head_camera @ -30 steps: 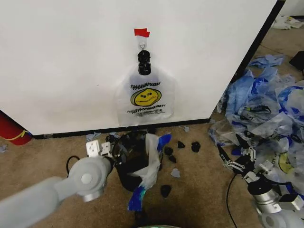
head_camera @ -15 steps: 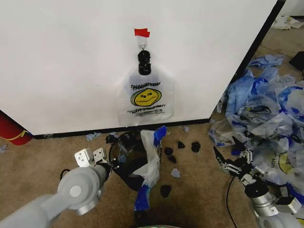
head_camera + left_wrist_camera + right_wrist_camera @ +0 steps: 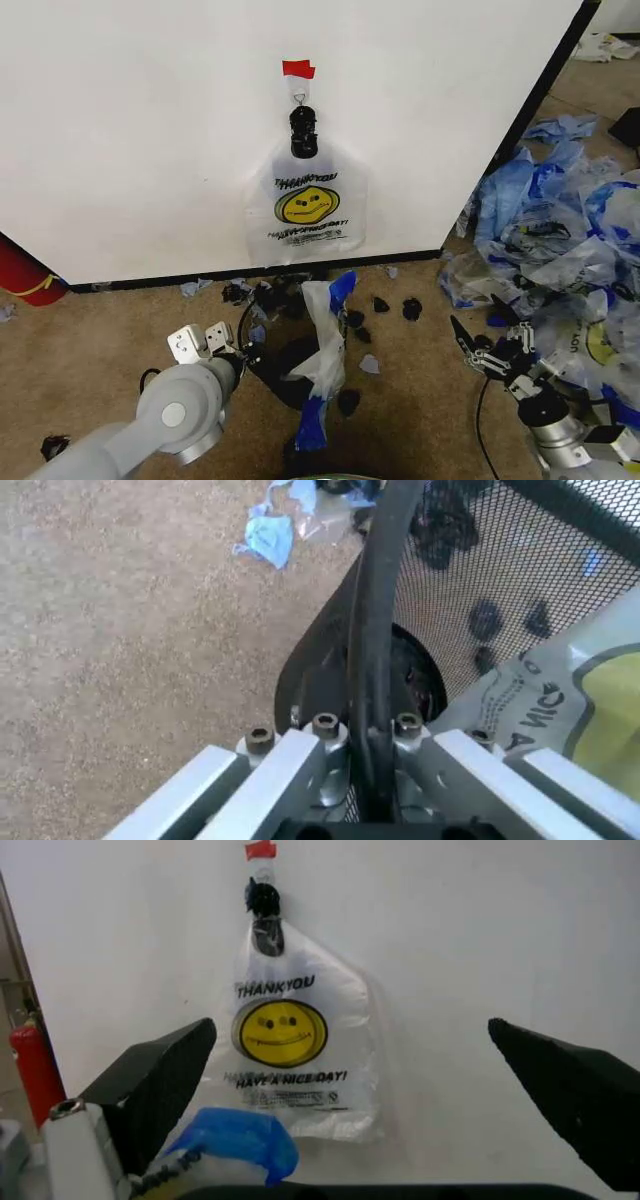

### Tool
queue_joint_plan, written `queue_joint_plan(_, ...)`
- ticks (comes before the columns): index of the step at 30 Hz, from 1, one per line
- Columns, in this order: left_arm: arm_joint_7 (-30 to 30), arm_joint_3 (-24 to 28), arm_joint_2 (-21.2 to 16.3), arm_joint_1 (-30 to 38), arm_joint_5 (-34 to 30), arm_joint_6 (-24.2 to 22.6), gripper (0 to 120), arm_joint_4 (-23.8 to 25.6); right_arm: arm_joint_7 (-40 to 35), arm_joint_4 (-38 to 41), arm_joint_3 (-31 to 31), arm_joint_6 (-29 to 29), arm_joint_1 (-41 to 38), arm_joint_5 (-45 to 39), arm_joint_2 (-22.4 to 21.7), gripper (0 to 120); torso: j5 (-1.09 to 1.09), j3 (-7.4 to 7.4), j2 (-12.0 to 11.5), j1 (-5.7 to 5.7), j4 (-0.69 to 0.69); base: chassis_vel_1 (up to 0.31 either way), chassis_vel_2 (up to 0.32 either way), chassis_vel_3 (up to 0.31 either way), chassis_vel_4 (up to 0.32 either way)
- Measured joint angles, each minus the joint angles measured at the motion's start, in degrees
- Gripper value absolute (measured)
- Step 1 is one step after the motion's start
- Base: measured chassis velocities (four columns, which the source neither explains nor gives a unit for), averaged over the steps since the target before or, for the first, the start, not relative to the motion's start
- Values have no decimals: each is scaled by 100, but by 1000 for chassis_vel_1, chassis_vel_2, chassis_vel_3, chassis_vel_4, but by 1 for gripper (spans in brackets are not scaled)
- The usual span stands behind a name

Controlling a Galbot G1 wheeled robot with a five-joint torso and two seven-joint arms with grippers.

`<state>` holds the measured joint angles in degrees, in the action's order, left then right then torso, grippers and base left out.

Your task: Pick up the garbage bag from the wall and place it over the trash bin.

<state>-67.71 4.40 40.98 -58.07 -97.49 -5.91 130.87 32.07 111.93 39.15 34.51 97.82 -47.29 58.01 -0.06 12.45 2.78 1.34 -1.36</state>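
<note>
The garbage bag (image 3: pixel 306 202) with its yellow smiley face hangs flat on the white wall (image 3: pixel 140 120) from a black clip under a piece of red tape; it faces the right wrist camera too (image 3: pixel 288 1042). Below it the black mesh trash bin (image 3: pixel 272 352) stands tilted on the carpet, with another blue-handled plastic bag (image 3: pixel 325 350) draped over its rim. My left gripper (image 3: pixel 208 340) is shut on the bin's rim (image 3: pixel 372 630), which runs between its fingers (image 3: pixel 290 776). My right gripper (image 3: pixel 490 345) hovers open to the right of the bin, its jaws spread wide toward the wall.
A heap of bluish plastic bags (image 3: pixel 560 230) covers the floor at the right. A red cylinder (image 3: pixel 25 275) stands at the left by the wall. Small black scraps (image 3: pixel 390 305) and blue scraps (image 3: pixel 190 288) lie around the bin.
My left arm has drawn back toward me and lower, still at the bin's rim. The bag in the bin has shifted. My right gripper has moved slightly down and back.
</note>
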Motion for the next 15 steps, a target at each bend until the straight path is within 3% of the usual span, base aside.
queue_joint_plan(15,24,88,125,-174,199,-7,0,-174,-43,17,-37,-4,31,117,52,100,0,0,0,0,0,0,0,0,0)
